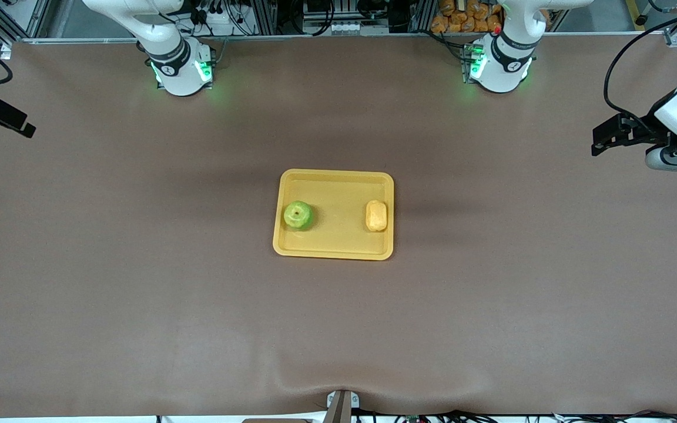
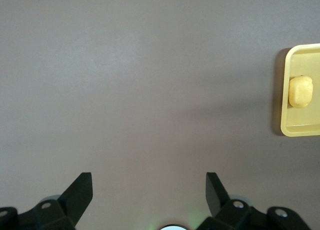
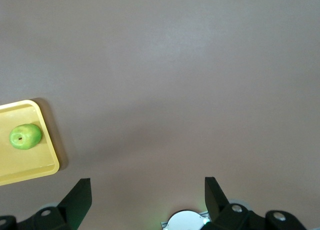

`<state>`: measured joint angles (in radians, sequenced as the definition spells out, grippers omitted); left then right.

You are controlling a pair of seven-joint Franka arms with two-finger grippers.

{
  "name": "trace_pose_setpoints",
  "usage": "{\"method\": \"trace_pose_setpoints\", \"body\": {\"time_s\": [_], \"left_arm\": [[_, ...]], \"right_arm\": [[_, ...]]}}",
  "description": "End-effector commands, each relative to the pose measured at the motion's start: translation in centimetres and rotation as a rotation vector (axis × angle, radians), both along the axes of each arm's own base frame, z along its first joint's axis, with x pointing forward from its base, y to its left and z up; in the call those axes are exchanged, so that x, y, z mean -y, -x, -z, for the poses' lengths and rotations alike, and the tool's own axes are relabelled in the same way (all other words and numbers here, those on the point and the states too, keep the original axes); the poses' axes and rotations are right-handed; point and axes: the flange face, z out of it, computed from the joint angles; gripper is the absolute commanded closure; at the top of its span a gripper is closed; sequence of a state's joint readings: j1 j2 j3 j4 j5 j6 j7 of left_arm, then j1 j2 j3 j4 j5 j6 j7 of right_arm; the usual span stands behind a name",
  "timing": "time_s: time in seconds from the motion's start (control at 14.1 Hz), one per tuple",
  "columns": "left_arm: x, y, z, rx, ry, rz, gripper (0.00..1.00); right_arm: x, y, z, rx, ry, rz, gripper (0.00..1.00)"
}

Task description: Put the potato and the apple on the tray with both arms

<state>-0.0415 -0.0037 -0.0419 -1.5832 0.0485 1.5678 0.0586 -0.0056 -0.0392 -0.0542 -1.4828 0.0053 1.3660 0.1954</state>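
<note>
Tray [image 1: 334, 252] sits mid-tabletop [image 1: 138, 294], long axis running toward the arms' two ends. In it: apple [image 1: 298, 215] at the right arm's end, potato [image 1: 376, 215] at the left arm's end, well apart, both inside the rim. Nothing else in it. Left claw [image 2: 149, 187] released, empty, over bare tabletop off the potato end. Right claw [image 3: 148, 189] likewise released, empty, off the apple end. Judged: placing done; left arm waits, right arm still drawing back slowly.

You see the tray [image 2: 300, 127] cut off by both wrist views' edges, and the right gripper [image 1: 28, 130] barely enters the front view.
</note>
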Motion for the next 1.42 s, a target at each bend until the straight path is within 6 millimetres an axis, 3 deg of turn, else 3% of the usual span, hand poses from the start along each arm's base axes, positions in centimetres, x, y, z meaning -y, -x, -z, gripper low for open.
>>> {"method": "trace_pose_setpoints", "body": {"time_s": [0.0,0.14,0.42,1.35], "left_arm": [[0.0,0.0,-0.2,-0.009,0.016,-0.015,0.0],[0.0,-0.3,-0.2,0.0,0.014,-0.015,0.0],[0.0,-0.3,-0.2,0.004,0.009,-0.015,0.0],[0.0,-0.3,-0.1,0.001,0.008,-0.018,0.0]], "right_arm": [[0.5,1.0,0.9,0.035,-0.025,-0.032,0.0],[0.3,0.6,0.9,0.072,-0.02,-0.04,0.0],[-0.1,0.7,-2.4,0.136,0.02,-0.054,0.0],[-0.4,1.2,-1.6,0.067,0.045,-0.227,0.0]]}}
